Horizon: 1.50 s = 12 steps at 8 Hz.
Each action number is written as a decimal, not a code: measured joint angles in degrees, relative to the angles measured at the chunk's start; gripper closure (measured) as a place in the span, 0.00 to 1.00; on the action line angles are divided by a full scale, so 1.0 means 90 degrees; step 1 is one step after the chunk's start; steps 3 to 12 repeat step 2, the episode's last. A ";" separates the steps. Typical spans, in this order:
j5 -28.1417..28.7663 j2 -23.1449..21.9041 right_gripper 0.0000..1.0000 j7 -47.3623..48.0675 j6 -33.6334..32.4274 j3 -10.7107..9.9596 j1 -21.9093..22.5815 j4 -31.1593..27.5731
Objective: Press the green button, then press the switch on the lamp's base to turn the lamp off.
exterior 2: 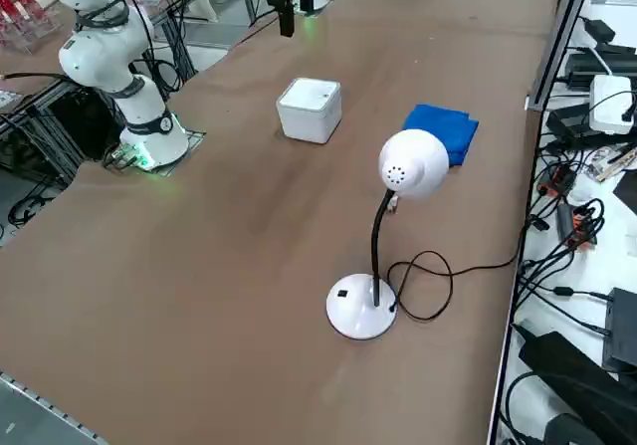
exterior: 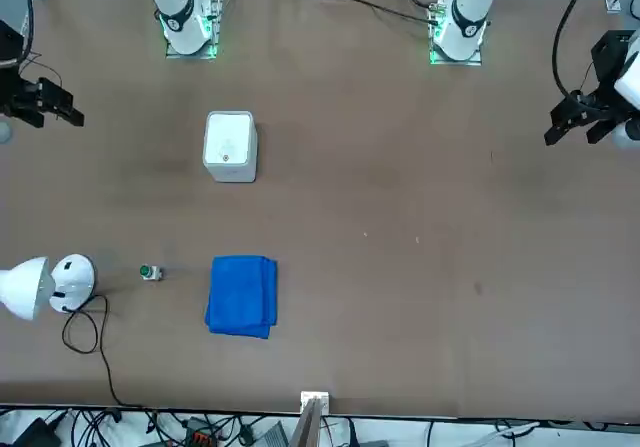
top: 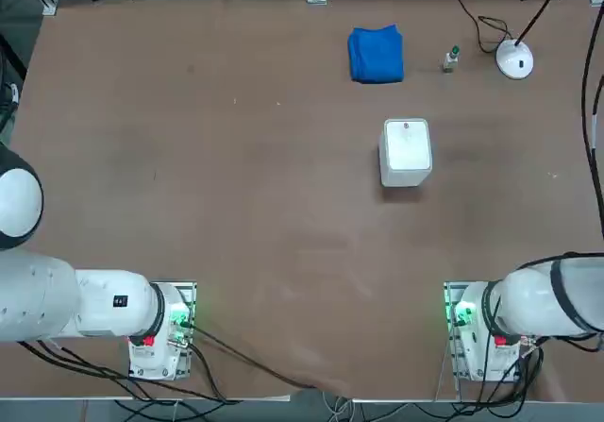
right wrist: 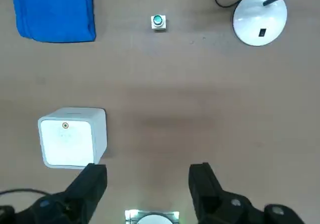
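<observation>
The gripper [right wrist: 148, 184] hangs spread and empty, high above the desk [top: 236, 205]. The button [right wrist: 158, 21] stands far off, between cloth [right wrist: 55, 8] and lamp base [right wrist: 260, 17]. Best to press the fingers together first, centre over its cap, then push straight down.

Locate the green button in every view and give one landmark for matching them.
Top view: green button, far right, between the blue cloth and the lamp's base.
Front view, lower left.
Right side view: hidden behind the lamp head.
Right wrist view, ahead of the open right gripper.
Landmark: the blue cloth beside it.
</observation>
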 joint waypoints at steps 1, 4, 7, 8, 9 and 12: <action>-0.0013 -0.0014 0.00 0.0000 0.0021 0.0184 -0.0176 -0.0012; -0.0015 -0.0031 0.00 0.0000 0.0035 0.0262 -0.0198 -0.0043; -0.0015 -0.0031 0.00 0.0000 0.0035 0.0262 -0.0198 -0.0043; -0.0015 -0.0031 0.00 0.0000 0.0035 0.0262 -0.0198 -0.0043; -0.0015 -0.0031 0.00 0.0000 0.0035 0.0262 -0.0198 -0.0043; -0.0015 -0.0031 0.00 0.0000 0.0035 0.0262 -0.0198 -0.0043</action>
